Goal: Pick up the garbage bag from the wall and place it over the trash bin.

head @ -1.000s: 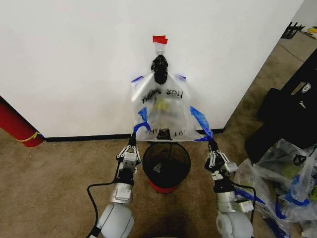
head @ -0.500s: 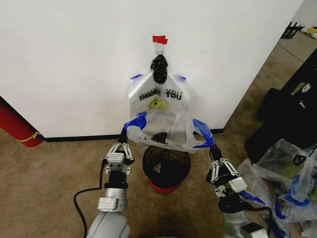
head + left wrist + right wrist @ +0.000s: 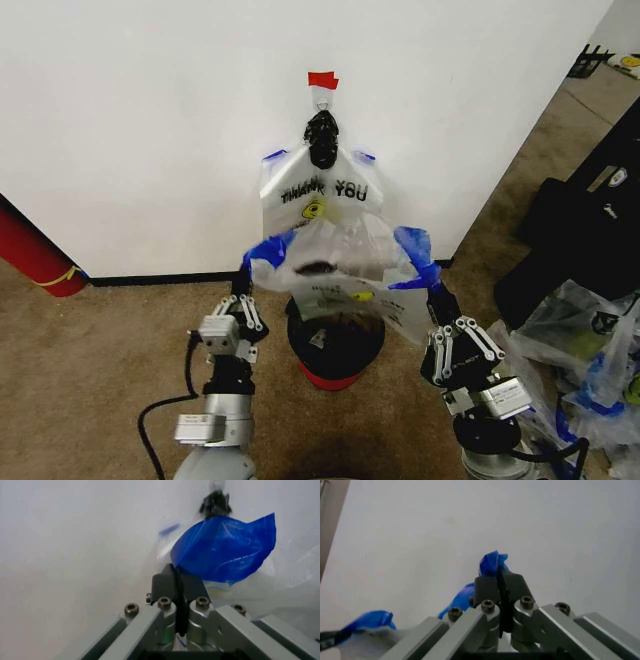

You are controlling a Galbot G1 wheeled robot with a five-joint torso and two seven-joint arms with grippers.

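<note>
Against white wall [image 3: 150,120], both pincers clamp garbage bag [image 3: 345,270] handles, mouth stretched sideways.

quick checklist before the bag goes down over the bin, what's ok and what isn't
1. Left gripper shut on a blue handle: ok.
2. Right gripper shut on the other blue handle: ok.
3. Garbage bag mouth spread open between the grippers: ok.
4. Bag held above the trash bin: ok.
5. Bag centred on the bin: ok.
6. Bag free of the second bag on the wall: cannot tell.
</note>
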